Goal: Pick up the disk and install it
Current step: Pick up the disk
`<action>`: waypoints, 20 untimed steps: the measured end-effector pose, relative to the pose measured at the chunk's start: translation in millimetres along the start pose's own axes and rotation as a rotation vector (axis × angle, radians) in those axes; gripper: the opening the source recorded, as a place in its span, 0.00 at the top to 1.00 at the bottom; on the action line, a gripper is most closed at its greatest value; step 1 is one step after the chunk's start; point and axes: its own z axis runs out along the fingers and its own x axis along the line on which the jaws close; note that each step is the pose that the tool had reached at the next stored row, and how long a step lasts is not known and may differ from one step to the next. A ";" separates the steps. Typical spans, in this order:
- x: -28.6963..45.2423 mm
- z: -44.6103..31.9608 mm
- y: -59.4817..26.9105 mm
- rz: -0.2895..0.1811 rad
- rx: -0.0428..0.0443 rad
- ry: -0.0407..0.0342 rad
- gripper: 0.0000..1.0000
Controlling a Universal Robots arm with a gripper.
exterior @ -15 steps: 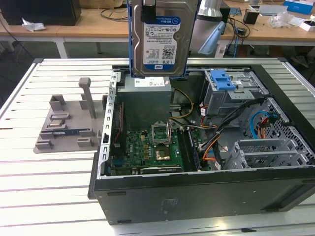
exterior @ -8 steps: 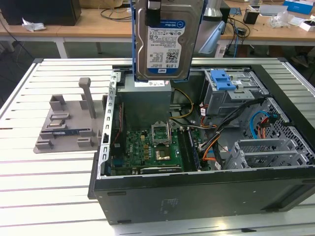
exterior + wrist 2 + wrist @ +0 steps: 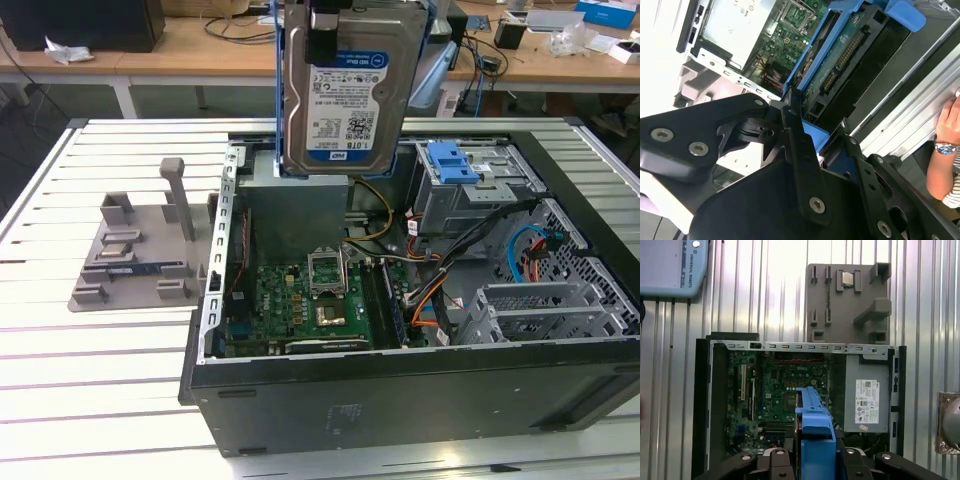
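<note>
Aloft, upright silver blue-railed disk (image 3: 345, 110)

Pincer (image 3: 816, 136) aloft, seemingly clamped tight.

Computer case (image 3: 400, 400) on the surface (image 3: 100, 380); fixture tray (image 3: 135, 250) beside it at the exterior view's left. Inside the case: motherboard (image 3: 300, 300), with drive cage (image 3: 470, 185) toward the exterior view's right. Above the case, upright: the disk (image 3: 345, 85).

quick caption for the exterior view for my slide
The gripper holds the disk upright, label toward the camera, above the open computer case on the slatted table.
</note>
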 end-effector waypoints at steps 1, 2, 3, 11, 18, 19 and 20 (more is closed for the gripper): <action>1.7 0.2 -0.7 0.000 -0.0001 0.0000 0.63; 2.9 0.3 -1.2 0.000 -0.0002 0.0000 0.63; 4.0 0.5 -1.7 0.000 -0.0002 0.0000 0.63; 14.6 2.1 -13.8 0.000 -0.0013 -0.0003 0.63; 17.6 2.3 -39.3 0.000 -0.0022 0.0000 0.63; 17.8 2.3 -41.8 0.000 -0.0022 0.0001 0.63; 18.1 2.3 -44.8 0.000 -0.0023 0.0001 0.63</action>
